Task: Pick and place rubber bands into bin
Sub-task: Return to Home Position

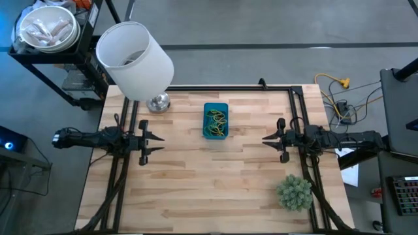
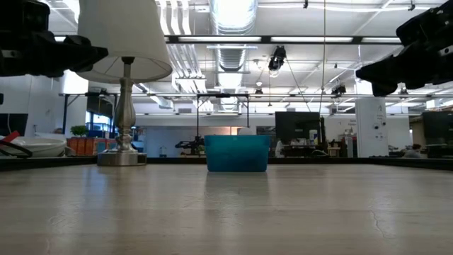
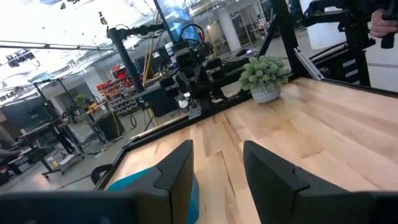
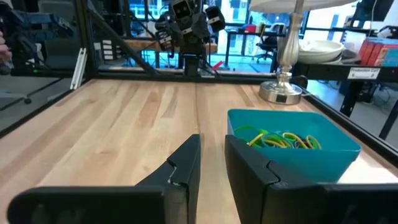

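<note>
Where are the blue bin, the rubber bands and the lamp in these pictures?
blue bin (image 1: 216, 104), high view, on its rim.
rubber bands (image 4: 283, 140), right wrist view, on the yellow and green heap inside the bin.
lamp (image 2: 124, 35), low view, on its white shade.

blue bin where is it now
In the high view the small blue plastic bin sits centred near the wooden table's back edge, just right of the silver lamp base.
</note>
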Motion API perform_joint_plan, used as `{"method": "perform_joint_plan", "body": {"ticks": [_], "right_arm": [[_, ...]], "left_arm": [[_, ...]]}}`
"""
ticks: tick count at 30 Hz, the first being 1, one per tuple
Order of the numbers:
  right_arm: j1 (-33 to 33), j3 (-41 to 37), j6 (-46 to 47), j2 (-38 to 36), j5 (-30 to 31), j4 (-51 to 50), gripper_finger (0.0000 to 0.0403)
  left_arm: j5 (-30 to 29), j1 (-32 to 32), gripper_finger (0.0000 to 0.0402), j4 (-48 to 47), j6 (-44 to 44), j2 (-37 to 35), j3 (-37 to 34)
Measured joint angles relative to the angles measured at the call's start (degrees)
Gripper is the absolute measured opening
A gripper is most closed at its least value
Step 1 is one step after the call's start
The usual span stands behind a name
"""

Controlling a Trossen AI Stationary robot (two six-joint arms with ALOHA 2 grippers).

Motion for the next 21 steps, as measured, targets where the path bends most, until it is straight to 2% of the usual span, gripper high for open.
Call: {"method": "perform_joint_plan", "body": {"ticks": [10, 21], "right_arm": [[0.0, 0.0, -0.2, 0.3, 0.0, 0.0, 0.0068], [0.0, 0.0, -6.0, 0.3, 0.0, 0.0, 0.0068]], "left_arm": [[-0.3, 0.0, 0.0125, 0.5, 0.0, 0.4, 0.1], [-0.2, 0.0, 0.0125, 0.9, 0.0, 0.4, 0.1]]}}
